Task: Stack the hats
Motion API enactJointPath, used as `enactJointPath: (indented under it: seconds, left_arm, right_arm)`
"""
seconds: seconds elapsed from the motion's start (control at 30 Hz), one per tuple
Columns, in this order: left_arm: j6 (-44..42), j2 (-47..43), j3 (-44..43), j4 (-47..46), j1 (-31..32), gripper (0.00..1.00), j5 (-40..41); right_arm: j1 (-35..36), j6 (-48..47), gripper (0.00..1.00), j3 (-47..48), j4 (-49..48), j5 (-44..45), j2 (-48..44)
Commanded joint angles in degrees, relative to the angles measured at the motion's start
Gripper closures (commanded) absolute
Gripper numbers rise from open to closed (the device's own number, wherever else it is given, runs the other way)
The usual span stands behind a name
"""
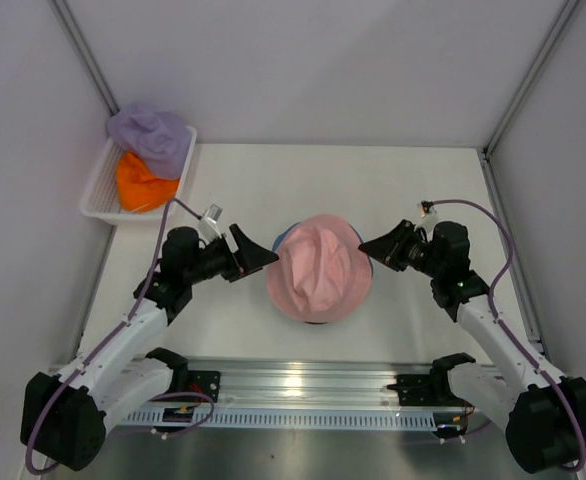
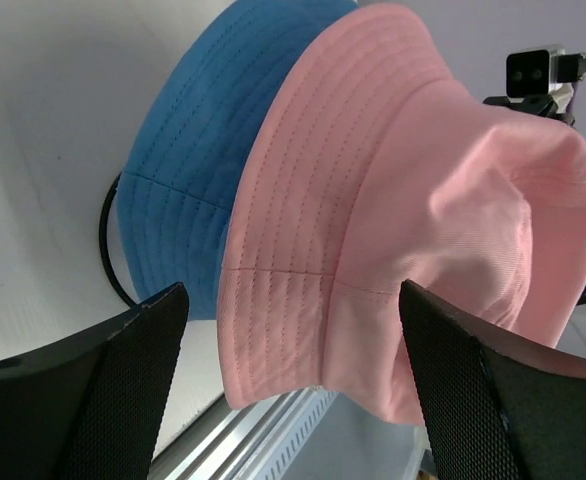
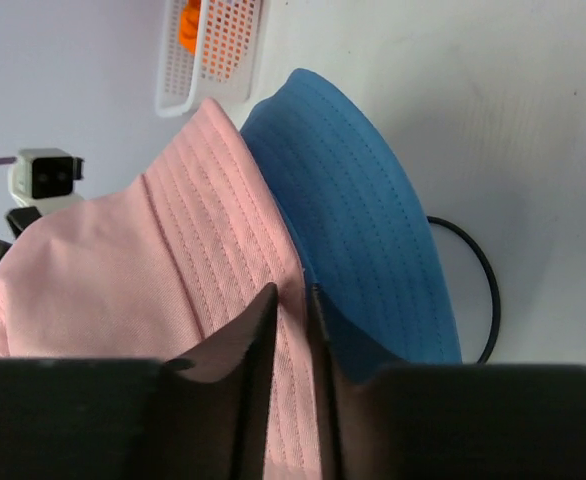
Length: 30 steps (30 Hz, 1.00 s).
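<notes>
The pink hat (image 1: 318, 268) sits on top of the blue hat (image 1: 365, 256) at the table's middle, over a thin black wire stand (image 2: 111, 250). In the left wrist view the pink hat (image 2: 403, 200) covers part of the blue hat (image 2: 193, 160). My left gripper (image 1: 263, 254) is open just left of the pink hat, its brim between the fingers untouched. My right gripper (image 1: 371, 246) is shut on the pink hat's brim (image 3: 291, 300) at its right side, beside the blue hat (image 3: 373, 230). The lavender-purple hat (image 1: 151, 135) and orange hat (image 1: 141, 182) lie in the basket.
A white mesh basket (image 1: 101, 180) stands at the back left corner and shows in the right wrist view (image 3: 213, 60). The metal rail (image 1: 303, 385) runs along the near edge. Grey walls close in the table on both sides.
</notes>
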<state>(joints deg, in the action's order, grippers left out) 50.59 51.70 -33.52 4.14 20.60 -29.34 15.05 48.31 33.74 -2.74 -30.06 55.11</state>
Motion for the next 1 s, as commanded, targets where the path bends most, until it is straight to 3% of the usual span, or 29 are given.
enactJointPath:
  seconds: [0.0, 0.1, 0.2, 0.3, 0.43, 0.7, 0.8, 0.83, 0.87, 0.97]
  left_arm:
    - [6.71, 0.77, 3.45, -14.41, -0.56, 0.12, -4.85]
    - [5.41, 1.99, 4.42, -14.77, -0.56, 0.12, -4.32]
    - [4.87, 4.62, 5.48, -17.75, -0.56, 0.12, -5.46]
    - [6.62, 6.91, 6.97, -21.87, -0.56, 0.24, -6.86]
    - [7.24, 8.32, 7.06, -23.56, -0.56, 0.48, -8.45]
    - [6.89, 11.92, 7.06, -25.67, -0.47, 0.64, -8.98]
    - [6.98, 14.21, 6.98, -26.29, -0.39, 0.81, -8.54]
    - [6.98, 14.74, 6.89, -26.12, -0.39, 0.94, -8.28]
    - [6.98, 15.18, 6.89, -25.85, -0.39, 0.99, -8.10]
    - [6.72, 16.59, 6.54, -25.06, -0.39, 0.99, -7.05]
  right_arm:
    - [-0.63, 1.78, 0.80, -0.86, -3.23, -0.26, -1.85]
    - [-1.42, 1.61, 0.98, -1.65, -3.23, 0.62, -2.47]
    - [-1.95, 1.08, 1.00, -1.74, -2.80, 1.06, -1.85]
    - [-2.04, 0.73, 1.00, -1.74, -2.71, 1.06, -1.76]
    - [-2.22, 0.46, 1.00, -2.01, -2.70, 1.50, -1.76]
    - [-2.22, -0.06, 1.00, -2.80, -4.73, 1.15, 1.13]
    - [-2.22, -1.11, 1.00, -2.45, -4.03, 1.93, 2.54]
    - [-2.22, -2.16, 1.00, -2.27, -3.50, 2.55, 2.89]
    - [-2.13, -2.78, 1.00, -1.84, -2.02, 3.86, 3.24]
    - [-2.13, -5.16, 1.00, -1.13, -0.08, 5.97, 3.68]
